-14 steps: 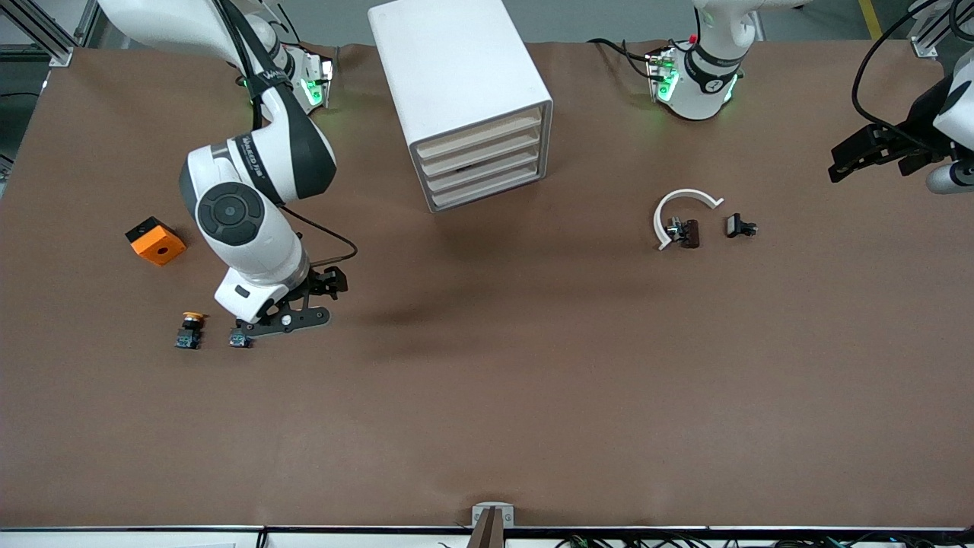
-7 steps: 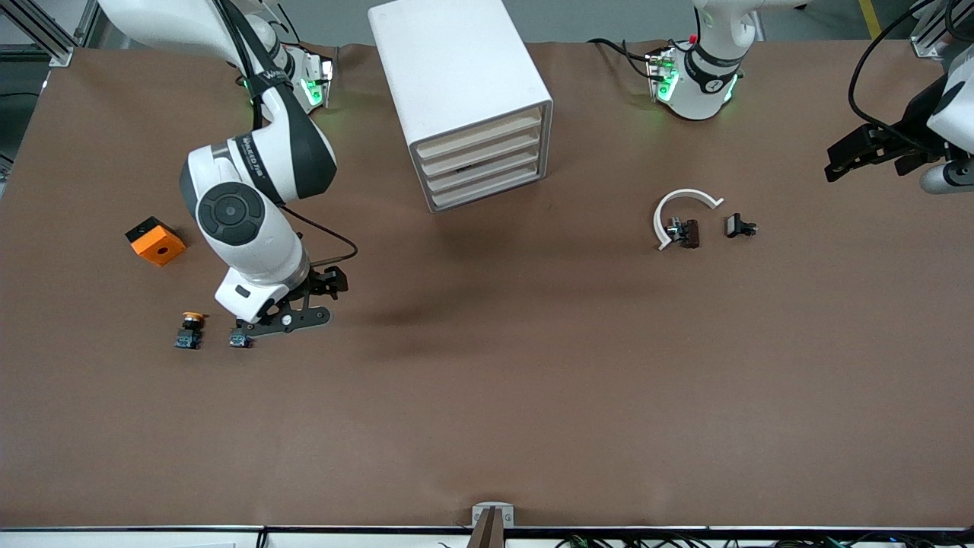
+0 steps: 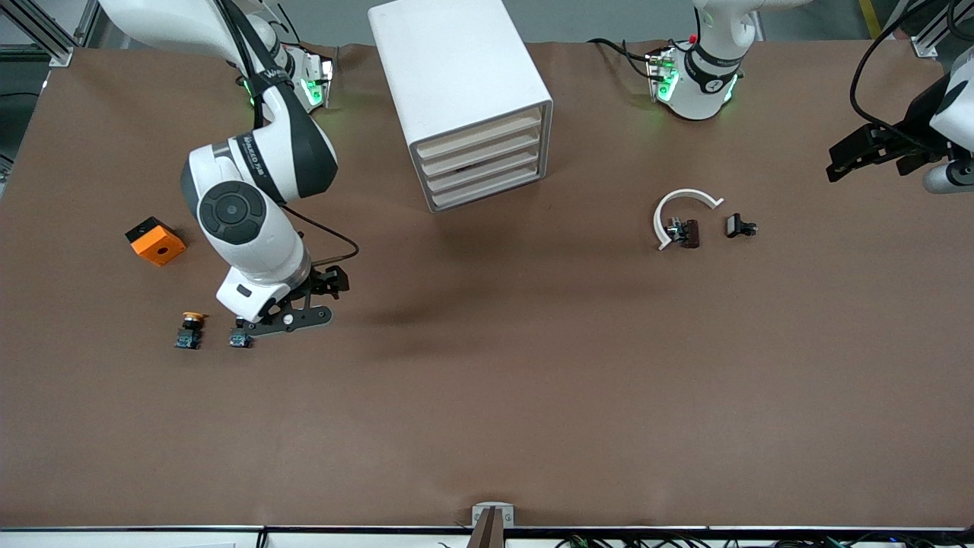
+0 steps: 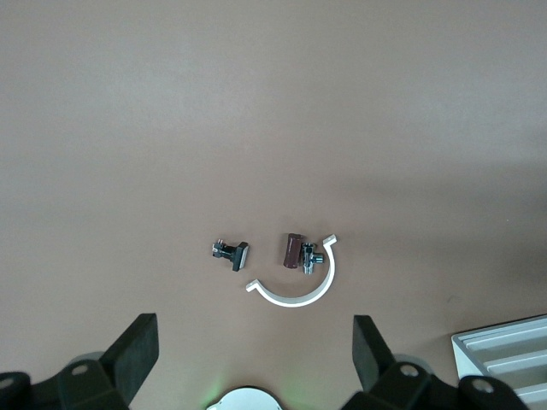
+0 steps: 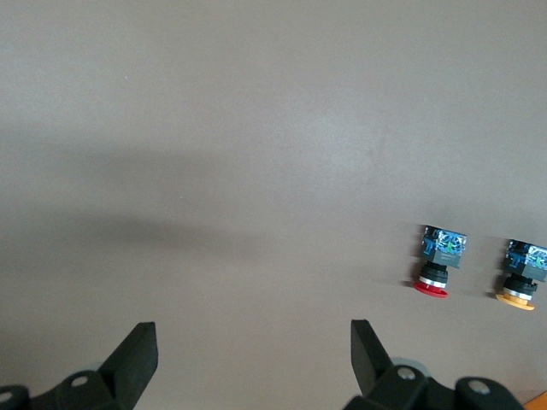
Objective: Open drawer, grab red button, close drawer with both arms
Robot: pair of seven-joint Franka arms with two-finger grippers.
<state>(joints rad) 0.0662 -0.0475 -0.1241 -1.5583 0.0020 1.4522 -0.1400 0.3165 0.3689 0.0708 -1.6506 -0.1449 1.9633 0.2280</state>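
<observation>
The right tool [image 5: 248, 363], released, hovers over the desk [image 3: 487, 396] by the button [image 5: 440, 260]; the left tool [image 4: 256, 363], released, waits above a clip [image 4: 299, 278].

right hand [image 3: 283, 326] beside button [image 3: 240, 339]; cabinet [image 3: 464, 99] drawers shut

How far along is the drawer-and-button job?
Nothing looks done: all four drawers of the cabinet sit shut. In hand: the right gripper, open, hangs by the red button, not gripping it. The left gripper, open, waits at its end of the table. Left: open, grab, close.
</observation>
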